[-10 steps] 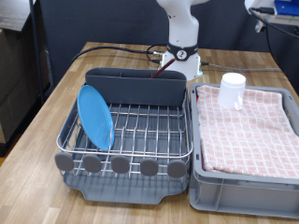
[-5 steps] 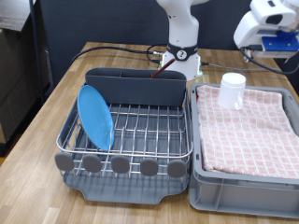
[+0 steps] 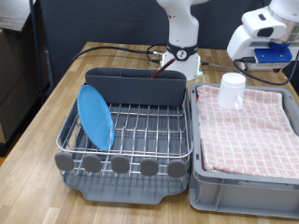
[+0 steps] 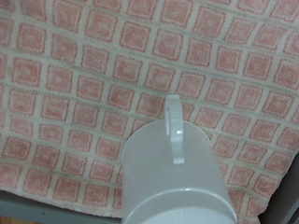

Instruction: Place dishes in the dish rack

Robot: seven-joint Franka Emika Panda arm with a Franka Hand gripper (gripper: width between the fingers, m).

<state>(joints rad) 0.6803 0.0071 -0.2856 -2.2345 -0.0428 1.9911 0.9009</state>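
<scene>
**Plate racked, cup on the cloth**

Dish rack (image 3: 131, 131), silver wire on a dark grey tray with a tall grey bin behind, holds the round light-blue plate (image 3: 94, 117) upright at the exterior view's left. White cylindrical cup (image 3: 232, 90) with a handle stands on the red-checked cloth (image 3: 252, 131) in the grey crate (image 3: 245, 191). Gripper's fingers are out of sight, so whether they are parted or closed cannot be told.

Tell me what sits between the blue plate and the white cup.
In the exterior view, bare rack wires and the crate's near wall separate the plate and cup.
</scene>
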